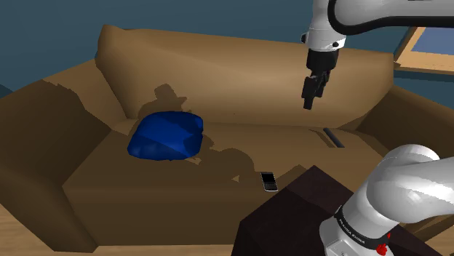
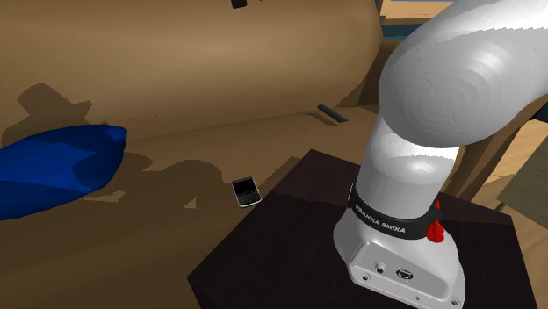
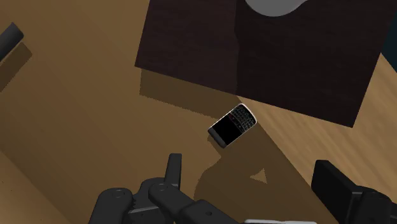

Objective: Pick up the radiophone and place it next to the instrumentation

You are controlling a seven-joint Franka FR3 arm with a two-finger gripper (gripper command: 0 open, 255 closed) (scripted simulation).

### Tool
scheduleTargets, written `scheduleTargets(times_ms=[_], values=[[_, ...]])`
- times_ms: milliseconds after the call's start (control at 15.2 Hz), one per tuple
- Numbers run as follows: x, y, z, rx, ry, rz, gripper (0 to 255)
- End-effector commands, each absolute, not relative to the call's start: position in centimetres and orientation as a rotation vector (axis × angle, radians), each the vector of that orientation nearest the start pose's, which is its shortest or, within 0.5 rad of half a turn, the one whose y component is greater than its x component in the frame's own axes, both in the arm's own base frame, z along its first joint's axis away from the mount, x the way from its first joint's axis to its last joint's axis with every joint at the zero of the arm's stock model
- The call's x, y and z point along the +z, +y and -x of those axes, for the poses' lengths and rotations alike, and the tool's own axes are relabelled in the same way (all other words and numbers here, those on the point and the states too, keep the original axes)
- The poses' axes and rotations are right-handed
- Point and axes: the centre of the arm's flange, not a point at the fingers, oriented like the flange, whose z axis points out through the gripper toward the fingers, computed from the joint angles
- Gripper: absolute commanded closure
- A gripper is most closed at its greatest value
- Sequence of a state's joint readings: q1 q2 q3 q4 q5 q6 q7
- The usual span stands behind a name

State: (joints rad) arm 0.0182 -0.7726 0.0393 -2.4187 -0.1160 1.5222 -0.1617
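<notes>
While its fingers stand spread with nothing between them, the gripper (image 1: pixel 309 102) hangs in the air beyond the stand (image 1: pixel 291 211). The phone (image 1: pixel 268 181) lies flat on the sofa (image 1: pixel 240 65) seat, just beside the stand's edge. A small dark bar (image 1: pixel 333 137) lies farther off, and a blue cushion (image 1: pixel 167 135) sits well apart from the stand.

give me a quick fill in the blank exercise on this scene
1. The phone lies flat on the brown ____.
2. The cushion is coloured ____.
3. The gripper hangs in the air, its fingers ____ and holding nothing.
4. Of the cushion and the dark stand, the phone lies closer to the ____.
Missing words: sofa; blue; open; stand.
</notes>
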Motion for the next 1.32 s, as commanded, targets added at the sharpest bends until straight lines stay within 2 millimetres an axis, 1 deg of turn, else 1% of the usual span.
scheduleTargets(times_ms=[0, 660, 1254], values=[[55.4, 0.7, -30.2, 0.217, -0.339, 3.253, 0], [42.4, -0.2, -30.5, 0.145, 0.030, 3.218, 0], [30.7, -0.6, -31.3, 0.080, 0.350, 3.150, 0]])
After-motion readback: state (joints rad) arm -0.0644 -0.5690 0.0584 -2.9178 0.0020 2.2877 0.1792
